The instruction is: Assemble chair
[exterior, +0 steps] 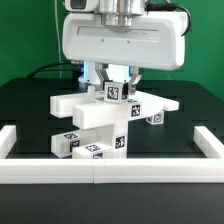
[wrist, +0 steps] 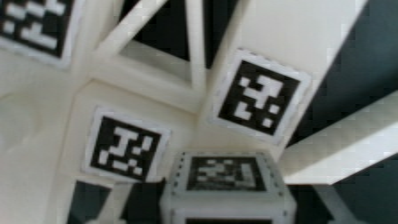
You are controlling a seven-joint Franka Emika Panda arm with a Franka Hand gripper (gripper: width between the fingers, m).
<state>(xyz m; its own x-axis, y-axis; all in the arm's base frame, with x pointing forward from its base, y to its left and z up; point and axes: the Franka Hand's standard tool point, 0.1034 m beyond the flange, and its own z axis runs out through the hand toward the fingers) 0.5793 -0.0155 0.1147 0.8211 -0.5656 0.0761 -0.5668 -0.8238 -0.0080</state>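
Observation:
The chair's white tagged parts lie in a cluster at the table's middle. A wide flat panel (exterior: 110, 108) lies across a stack of tagged blocks (exterior: 95, 142). A small tagged cube (exterior: 155, 118) lies to the exterior view's right. My gripper (exterior: 114, 86) hangs straight down over the panel, with its jaws shut round a small tagged block (exterior: 113, 93) that stands on the panel. In the wrist view that block (wrist: 222, 180) sits between the jaws, with slotted tagged panels (wrist: 263, 95) close beneath it. The fingertips show at both sides of the block in the wrist view.
The long white border rail (exterior: 100, 168) runs along the front and up both sides of the black table (exterior: 30, 105). A green wall stands behind. The arm's large white wrist housing (exterior: 120, 40) blocks the view of part of the green wall.

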